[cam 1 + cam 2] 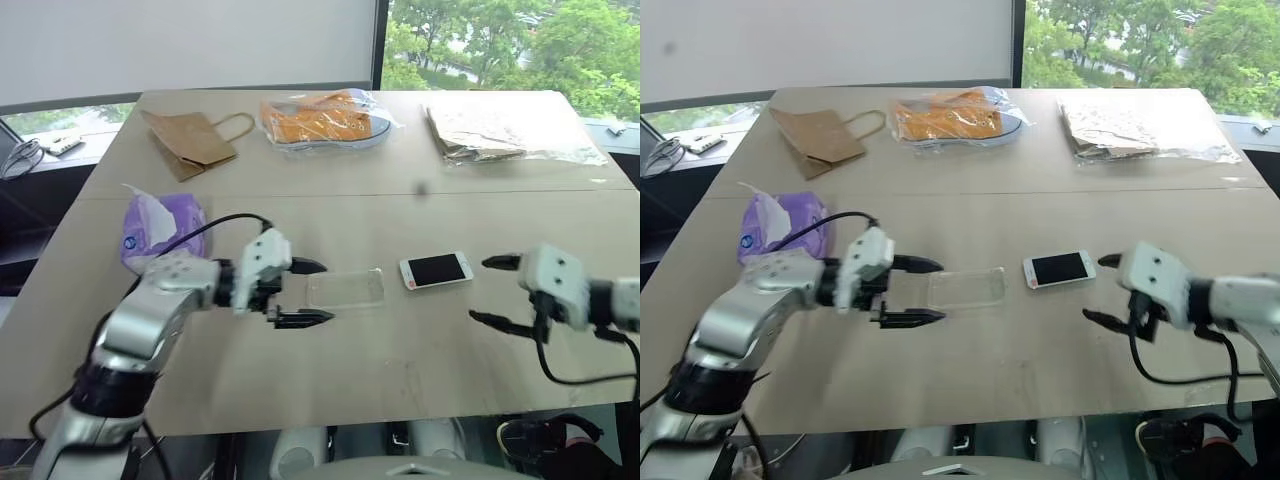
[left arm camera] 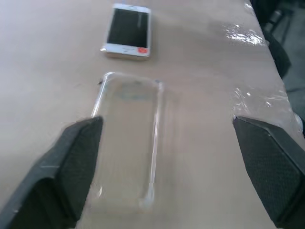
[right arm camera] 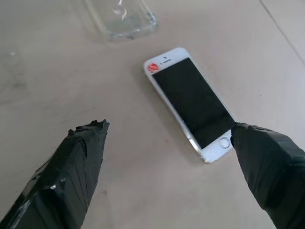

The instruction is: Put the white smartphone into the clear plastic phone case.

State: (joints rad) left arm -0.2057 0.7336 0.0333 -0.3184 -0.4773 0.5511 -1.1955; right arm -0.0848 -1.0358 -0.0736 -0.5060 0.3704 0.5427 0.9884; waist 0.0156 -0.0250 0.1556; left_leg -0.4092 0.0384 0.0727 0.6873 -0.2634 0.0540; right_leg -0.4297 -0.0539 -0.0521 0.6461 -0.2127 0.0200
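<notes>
Two tools stand wide and empty at mid-frame: left tool (image 1: 305, 292) beside the clear plastic phone case (image 1: 345, 288), right tool (image 1: 492, 291) beside the white smartphone (image 1: 436, 270). Both items lie flat on the surface (image 1: 400, 370).

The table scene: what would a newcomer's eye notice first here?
The small white smartphone with a black screen lies flat mid-table, beside the thin clear plastic phone case, close but apart. Two open black-fingered tools face them, the left tool at the case, the right tool near the phone.

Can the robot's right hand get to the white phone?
Probably yes. The right gripper is open and faces the white smartphone, which lies flat on the table with nothing between them.
</notes>
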